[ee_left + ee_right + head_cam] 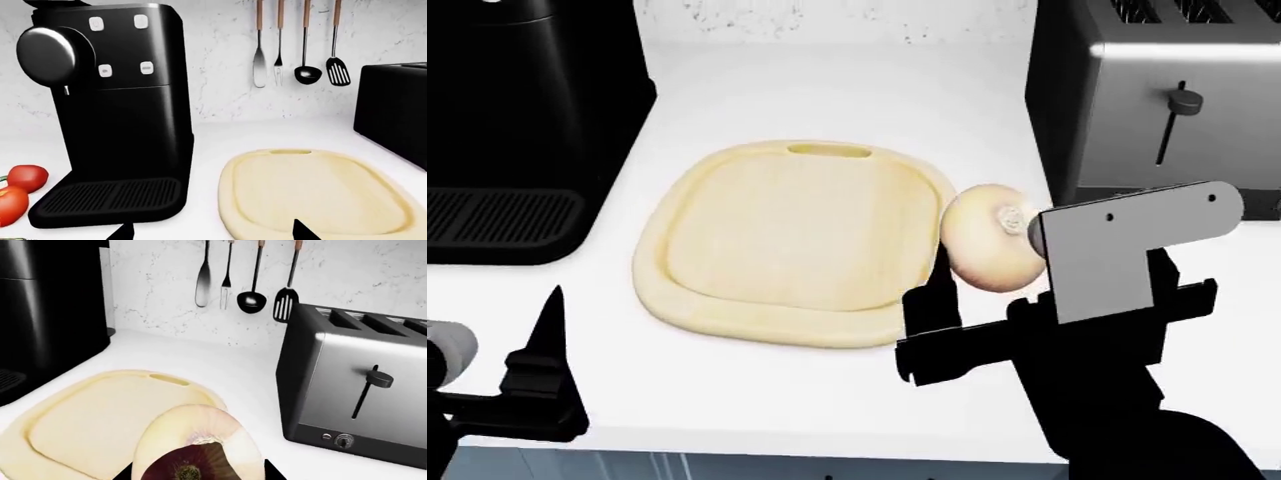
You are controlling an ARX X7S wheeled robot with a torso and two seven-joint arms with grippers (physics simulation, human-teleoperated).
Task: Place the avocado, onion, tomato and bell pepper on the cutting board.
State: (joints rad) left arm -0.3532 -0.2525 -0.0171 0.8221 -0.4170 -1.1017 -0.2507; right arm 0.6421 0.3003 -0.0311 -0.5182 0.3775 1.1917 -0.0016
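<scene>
The pale wood cutting board (787, 235) lies bare on the white counter; it also shows in the left wrist view (320, 195) and the right wrist view (93, 420). My right gripper (988, 288) is shut on the cream onion (990, 238) at the board's right edge; in the right wrist view the onion (200, 445) fills the space between the gripper's (198, 475) fingertips. My left gripper (507, 370) is open and empty at the counter's front left, its tips (213, 235) wide apart. Two red items sit left of the coffee machine: the upper one looks like the bell pepper (28, 177), the lower one like the tomato (10, 202). The avocado is out of view.
A black coffee machine (113, 110) stands left of the board, with its drip tray (501, 215) by my left gripper. A steel toaster (1154, 100) stands right of the board, close behind my right gripper. Utensils (297, 45) hang on the marble wall.
</scene>
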